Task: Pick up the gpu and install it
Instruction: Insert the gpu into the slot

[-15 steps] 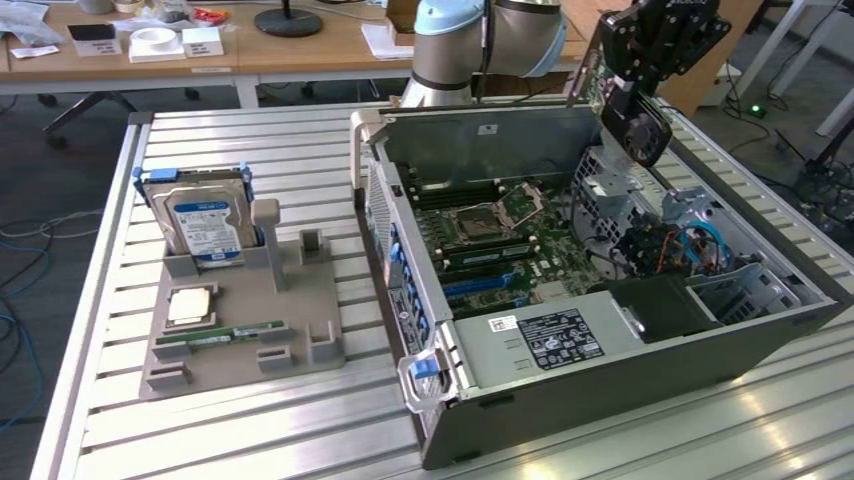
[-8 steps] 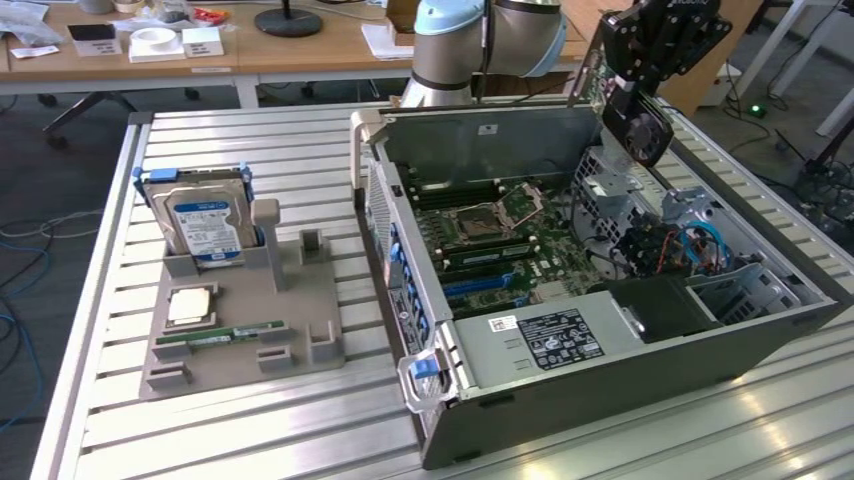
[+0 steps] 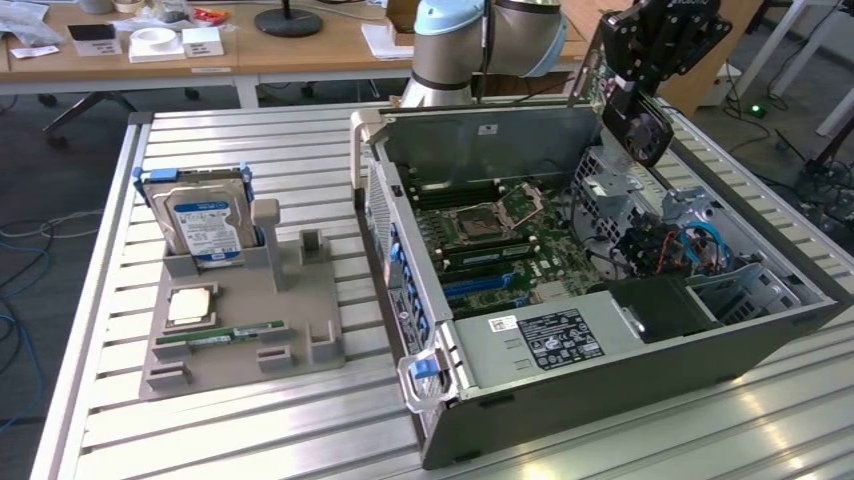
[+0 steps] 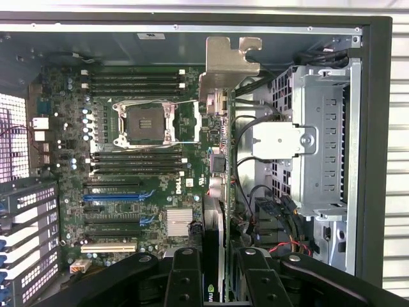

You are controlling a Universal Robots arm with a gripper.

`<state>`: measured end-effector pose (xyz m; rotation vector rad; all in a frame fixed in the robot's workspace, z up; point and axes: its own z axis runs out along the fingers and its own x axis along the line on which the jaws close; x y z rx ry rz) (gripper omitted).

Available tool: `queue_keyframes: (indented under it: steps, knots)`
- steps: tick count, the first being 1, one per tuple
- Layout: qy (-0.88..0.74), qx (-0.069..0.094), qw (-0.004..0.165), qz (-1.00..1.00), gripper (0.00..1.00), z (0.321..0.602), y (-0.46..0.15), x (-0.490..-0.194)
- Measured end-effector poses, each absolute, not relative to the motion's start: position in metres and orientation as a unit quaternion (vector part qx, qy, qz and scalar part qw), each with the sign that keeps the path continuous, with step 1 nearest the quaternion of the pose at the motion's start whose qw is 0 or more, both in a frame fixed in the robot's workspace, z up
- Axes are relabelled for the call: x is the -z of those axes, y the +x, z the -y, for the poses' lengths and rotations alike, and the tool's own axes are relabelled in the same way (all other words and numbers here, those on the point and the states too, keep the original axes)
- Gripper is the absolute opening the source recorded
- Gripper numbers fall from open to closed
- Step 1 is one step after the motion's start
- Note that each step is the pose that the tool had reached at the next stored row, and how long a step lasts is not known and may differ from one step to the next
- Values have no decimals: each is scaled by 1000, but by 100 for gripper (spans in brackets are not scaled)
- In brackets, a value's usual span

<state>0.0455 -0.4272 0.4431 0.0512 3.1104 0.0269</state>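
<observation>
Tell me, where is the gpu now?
The gpu hangs in the gripper above the open computer case, at the exterior view's right.

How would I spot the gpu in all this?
Start at the open computer case on the slatted table and look above its far corner on the exterior view's right. There the black gripper grips the gpu: a thin dark card hanging on edge, unlike the thick silver, blue-labelled hard drive in the grey rack.

A hard drive [image 3: 200,222] stands upright in a grey holder [image 3: 310,312] on the slatted surface [image 3: 240,140] beside an open computer case [image 3: 601,395].
</observation>
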Motion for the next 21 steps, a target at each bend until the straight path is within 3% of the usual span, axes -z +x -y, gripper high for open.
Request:
queue_keyframes:
  steps: [21]
  knots:
    - [-34,-9,15,-999,26,427,45,-443]
